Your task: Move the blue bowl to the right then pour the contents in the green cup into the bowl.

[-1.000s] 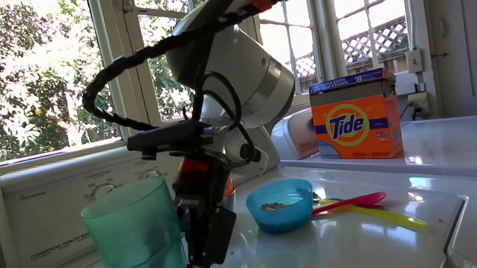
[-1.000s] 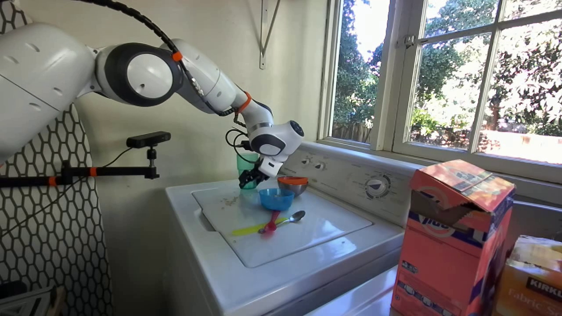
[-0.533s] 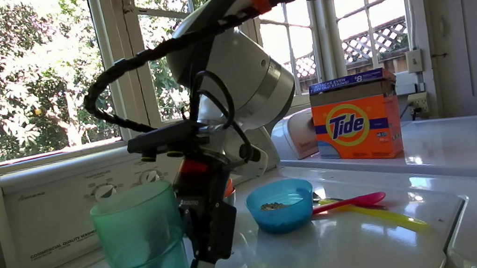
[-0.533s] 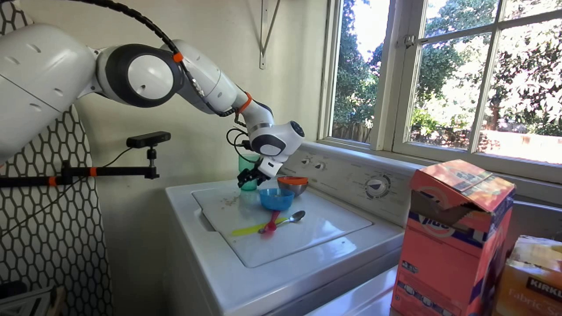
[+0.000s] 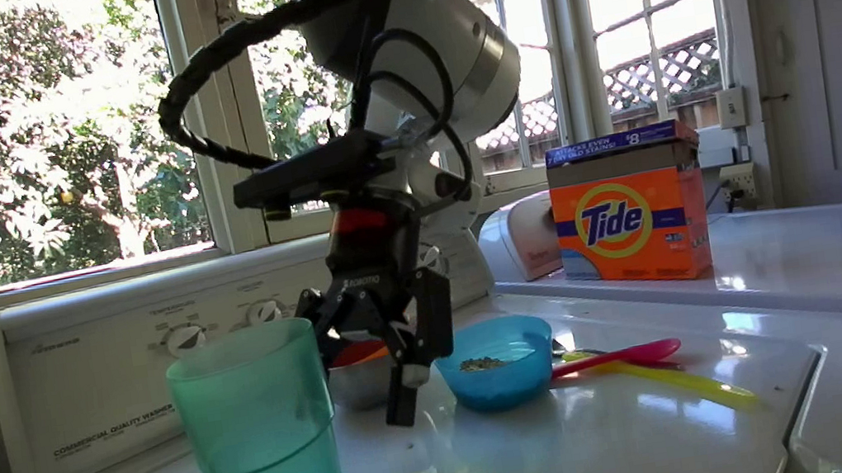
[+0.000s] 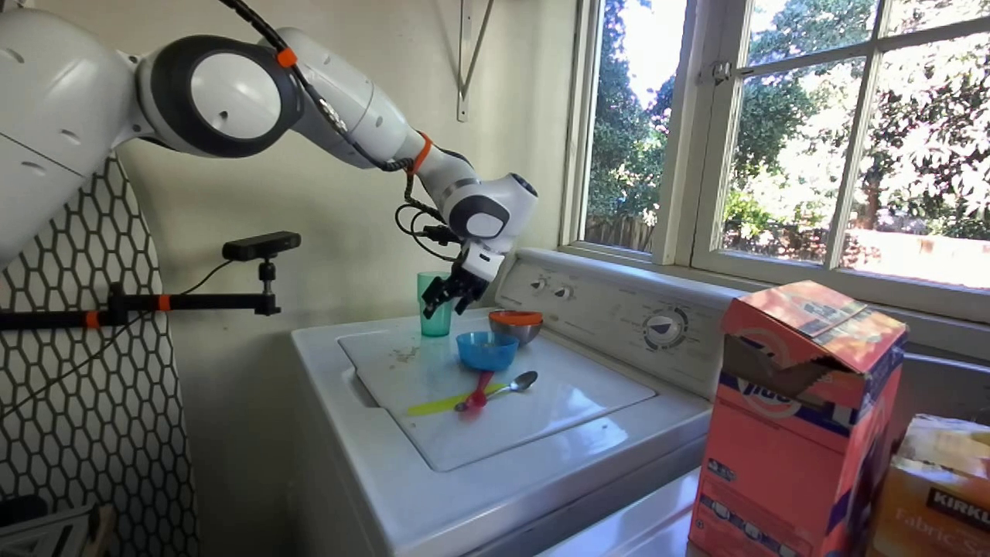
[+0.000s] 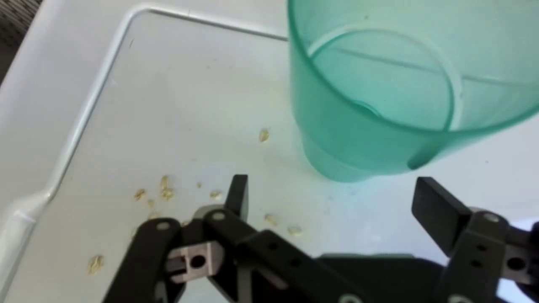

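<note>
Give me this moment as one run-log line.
gripper: open, holding nothing | green cup: upright, looks empty | blue bowl: holds small bits | washer lid: pale flakes scattered

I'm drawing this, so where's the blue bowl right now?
In an exterior view, the blue bowl is on the white washer, just right of the middle. The pink spoon is close on its right; the green cup stands farther left.

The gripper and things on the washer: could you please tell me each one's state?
Gripper: open, holding nothing
Green cup: upright, no contents visible
Blue bowl: upright, some contents inside
Metal bowl: upright
Orange bowl: nested in the metal one
Utensils: overlapping
Loose bits: scattered
Washer lid: closed
</note>
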